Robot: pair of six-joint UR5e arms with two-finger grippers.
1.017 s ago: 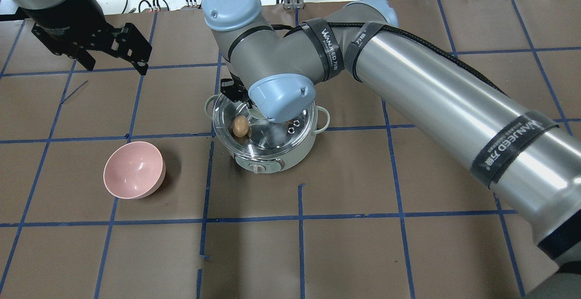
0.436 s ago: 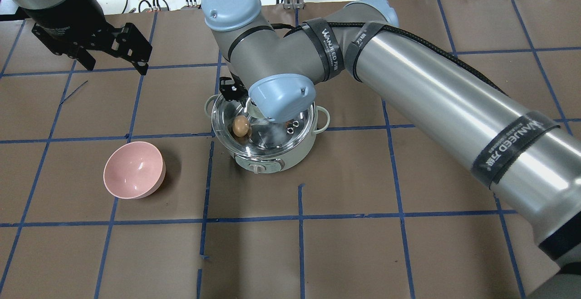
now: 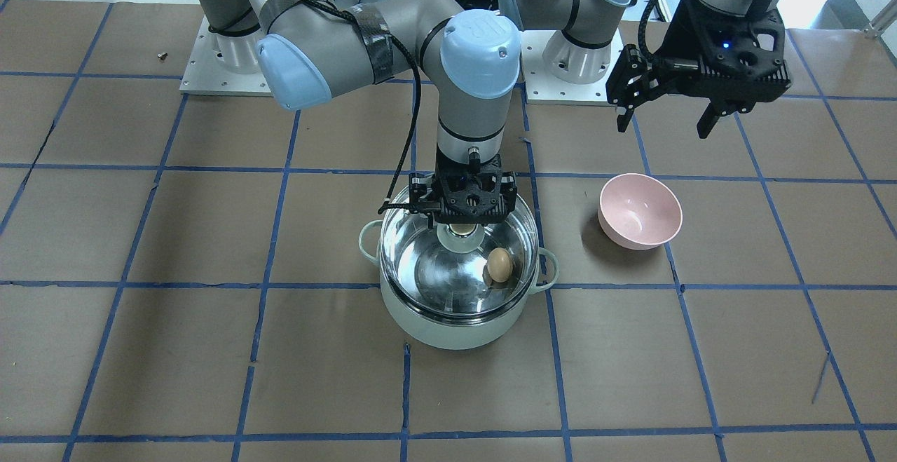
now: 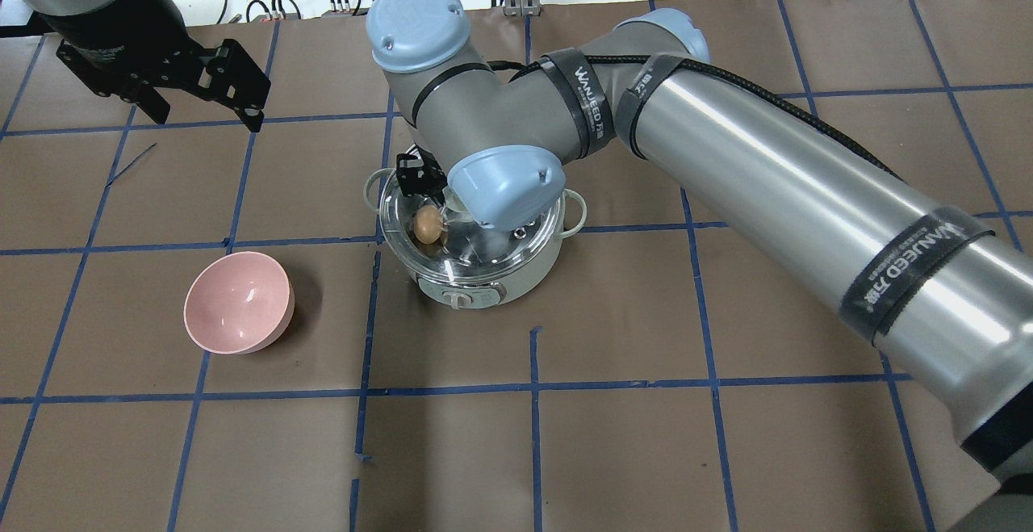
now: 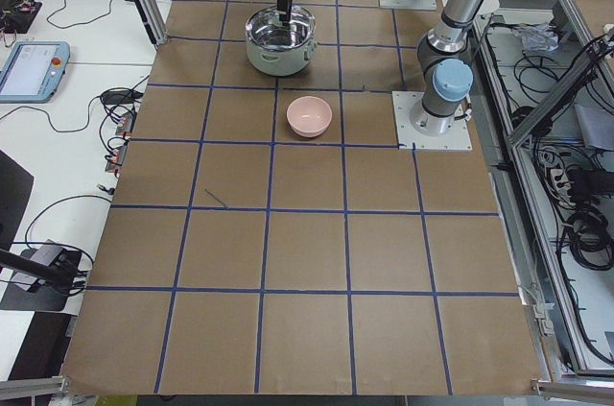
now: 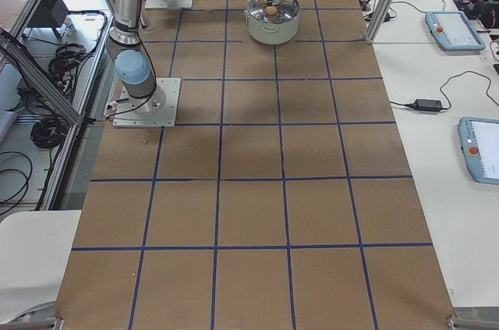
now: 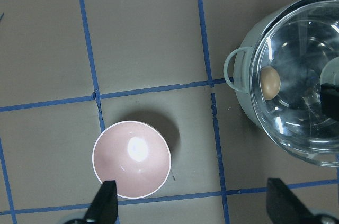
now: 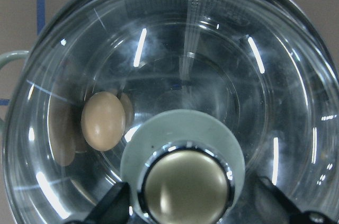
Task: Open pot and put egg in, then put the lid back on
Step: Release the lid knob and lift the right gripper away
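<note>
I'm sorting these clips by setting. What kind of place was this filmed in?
Most likely a robotics lab or test cell, not a kitchen. The table is covered in brown paper marked with a blue tape grid, teach pendants lie beside it, and loose cables run along its side.

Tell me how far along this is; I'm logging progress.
Done: the egg lies inside the pot, and the lid sits on it. In hand: the right gripper is open around the knob, holding nothing. Remaining: nudging the lid into place, then pulling that arm clear. The left gripper hangs open, away.
</note>
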